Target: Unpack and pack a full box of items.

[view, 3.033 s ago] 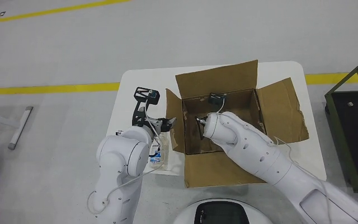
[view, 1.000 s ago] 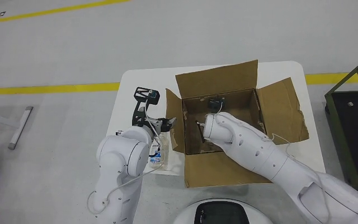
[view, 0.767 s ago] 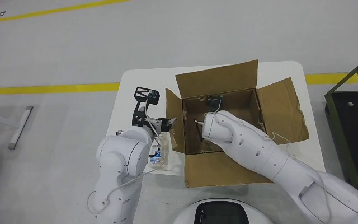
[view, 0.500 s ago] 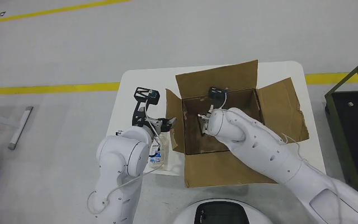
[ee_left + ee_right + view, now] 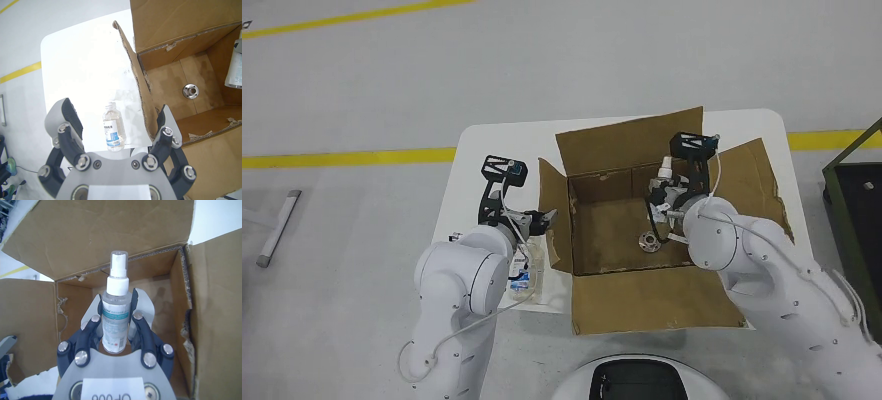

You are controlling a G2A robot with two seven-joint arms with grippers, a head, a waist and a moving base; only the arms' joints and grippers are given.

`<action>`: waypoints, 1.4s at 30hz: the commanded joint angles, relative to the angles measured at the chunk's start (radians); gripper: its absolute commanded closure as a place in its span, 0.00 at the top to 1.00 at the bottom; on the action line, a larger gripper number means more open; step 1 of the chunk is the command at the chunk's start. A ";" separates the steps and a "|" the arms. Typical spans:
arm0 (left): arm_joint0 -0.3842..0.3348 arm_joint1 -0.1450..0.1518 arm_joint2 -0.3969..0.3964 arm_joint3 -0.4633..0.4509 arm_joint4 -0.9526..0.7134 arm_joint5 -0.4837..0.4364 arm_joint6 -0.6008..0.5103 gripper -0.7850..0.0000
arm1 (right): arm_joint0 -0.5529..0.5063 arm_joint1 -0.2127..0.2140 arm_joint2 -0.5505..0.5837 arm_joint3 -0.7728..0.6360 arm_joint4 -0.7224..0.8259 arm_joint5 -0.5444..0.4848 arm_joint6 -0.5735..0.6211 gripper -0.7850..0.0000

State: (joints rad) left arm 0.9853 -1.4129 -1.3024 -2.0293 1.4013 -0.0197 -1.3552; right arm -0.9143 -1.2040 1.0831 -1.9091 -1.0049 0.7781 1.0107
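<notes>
Right wrist view: spray bottle (image 5: pixel 115 317) clamped between jaws, seemingly over box (image 5: pixel 113 234).

A pale grey floor (image 5: pixel 362 90) lies under even light. A yellow stripe (image 5: pixel 342 158) crosses it from side to side, hidden where a white desk (image 5: pixel 492 145) with rounded corners stands. A second yellow stripe (image 5: pixel 352 16) runs aslant farther off. A dark green frame (image 5: pixel 854 215) stands near the desk. A grey bar (image 5: pixel 277 228) lies on the floor, well apart from the desk.
</notes>
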 commanded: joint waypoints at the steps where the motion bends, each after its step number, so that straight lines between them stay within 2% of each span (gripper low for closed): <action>1: 0.000 0.000 0.000 0.000 0.000 0.000 0.000 1.00 | 0.001 0.000 0.000 0.001 0.004 0.002 -0.002 0.00; 12: 0.000 0.000 0.000 0.000 0.000 0.000 0.000 1.00 | 0.001 0.000 0.000 0.001 0.004 0.002 -0.002 0.00; 17: 0.000 0.000 0.000 0.000 0.000 0.000 0.000 1.00 | -0.028 0.004 0.048 -0.061 0.017 -0.092 -0.046 0.00; 22: 0.000 0.000 0.000 0.000 0.000 0.000 0.000 1.00 | -0.053 0.023 0.169 -0.134 0.005 -0.188 0.027 0.00; 28: 0.000 0.000 0.000 0.000 0.000 0.000 0.000 1.00 | -0.111 0.061 0.329 -0.239 -0.129 -0.404 0.229 0.00; 33: 0.000 0.000 0.000 0.000 0.000 0.000 0.000 1.00 | -0.167 0.077 0.415 -0.311 -0.156 -0.514 0.356 0.00; 42: 0.000 0.000 0.000 0.000 0.000 0.000 0.000 1.00 | -0.170 0.078 0.419 -0.312 -0.156 -0.517 0.357 0.00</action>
State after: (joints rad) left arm 0.9853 -1.4129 -1.3024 -2.0293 1.4013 -0.0197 -1.3552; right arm -1.0844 -1.1262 1.5017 -2.2216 -1.1604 0.2612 1.3676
